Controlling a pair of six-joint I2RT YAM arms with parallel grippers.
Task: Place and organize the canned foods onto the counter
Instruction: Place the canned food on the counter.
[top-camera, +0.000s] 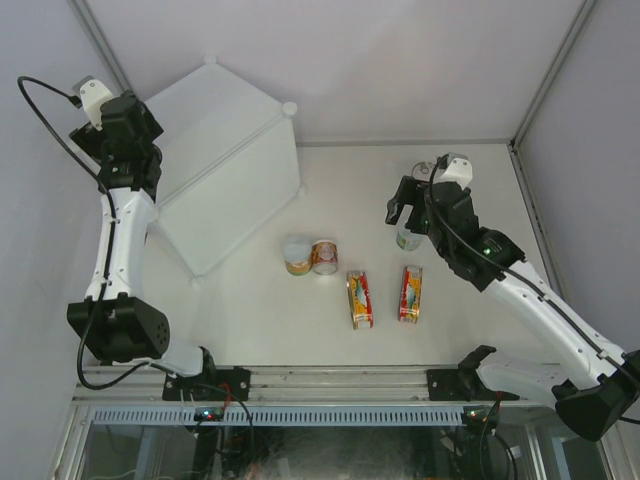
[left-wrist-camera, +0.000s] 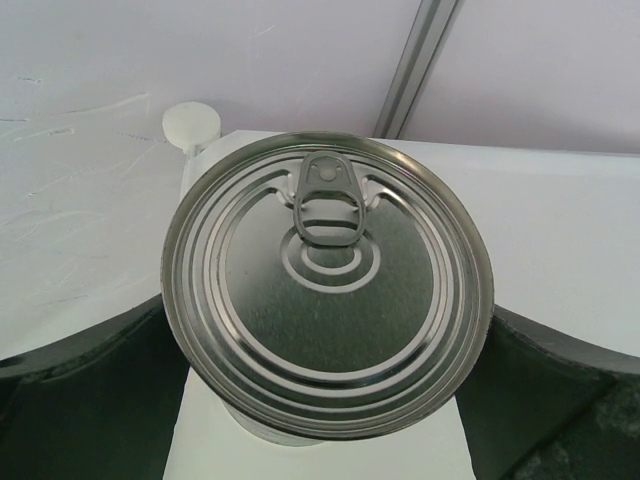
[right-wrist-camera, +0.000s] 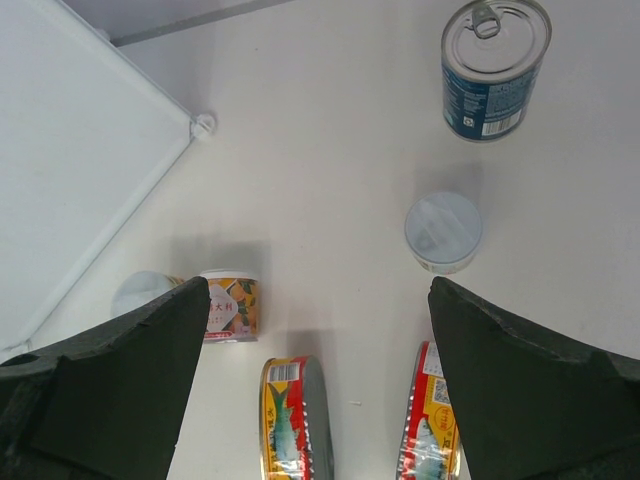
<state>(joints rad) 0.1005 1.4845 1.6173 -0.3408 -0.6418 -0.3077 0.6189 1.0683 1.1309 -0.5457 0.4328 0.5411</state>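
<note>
Straddling silver-topped can (left-wrist-camera: 328, 300) by counter (left-wrist-camera: 560, 250) corner, left fingers (left-wrist-camera: 80, 400) spread wide; right fingers (right-wrist-camera: 110, 390) apart, high over tabletop (right-wrist-camera: 330, 150)

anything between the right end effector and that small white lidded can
Nothing visible does. The small white-lidded can stands in the clear ahead of the open right end effector; the tall blue can stands beyond it.

Bright even diffuse light, faint soft shadow beside small can (right-wrist-camera: 443, 232), gentle sheen on can lid (left-wrist-camera: 328, 300), whites nearly washed out
</note>
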